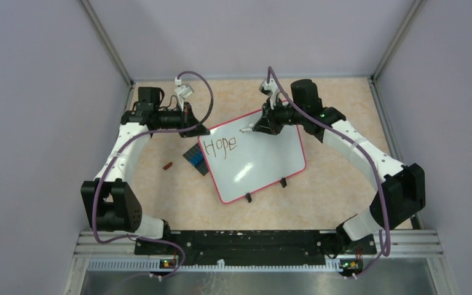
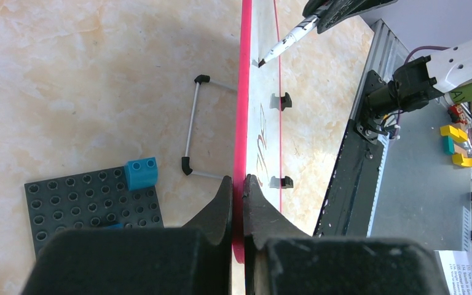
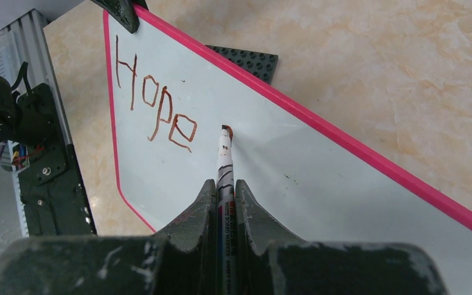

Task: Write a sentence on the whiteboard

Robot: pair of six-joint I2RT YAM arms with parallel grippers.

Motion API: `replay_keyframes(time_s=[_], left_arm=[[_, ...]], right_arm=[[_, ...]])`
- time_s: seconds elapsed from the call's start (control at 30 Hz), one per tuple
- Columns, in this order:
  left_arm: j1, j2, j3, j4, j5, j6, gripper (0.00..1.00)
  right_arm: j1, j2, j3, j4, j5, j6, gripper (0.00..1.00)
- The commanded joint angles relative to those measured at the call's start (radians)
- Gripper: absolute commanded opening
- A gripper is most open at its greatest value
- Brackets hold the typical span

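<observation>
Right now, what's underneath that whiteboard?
A dark studded plate pokes out from under the whiteboard, and a wire stand shows behind it; anything else beneath is covered.

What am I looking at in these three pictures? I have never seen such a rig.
Two robot arms stand at the near edge of a table. One picture looks down from above; the other two come from a camera on each wrist, so each shows its own fingers. On the table is a whiteboard with the word "Hope" on it. The left gripper is shut on its red frame. The right gripper is shut on a marker, tip on the board just after the word. By the board lie a studded plate with a blue brick, and a small brown piece.
</observation>
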Motion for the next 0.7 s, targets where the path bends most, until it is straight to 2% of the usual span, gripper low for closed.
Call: replay_keyframes(time_s=[0.0, 0.67], left_arm=[[-0.007, 0.014, -0.006, -0.005, -0.073, 0.037, 0.0], [-0.007, 0.003, -0.01, -0.003, -0.075, 0.034, 0.0]], right_arm=[[0.012, 0.018, 0.026, 0.026, 0.016, -0.022, 0.0], [0.012, -0.071, -0.147, 0.011, 0.026, -0.046, 0.0]])
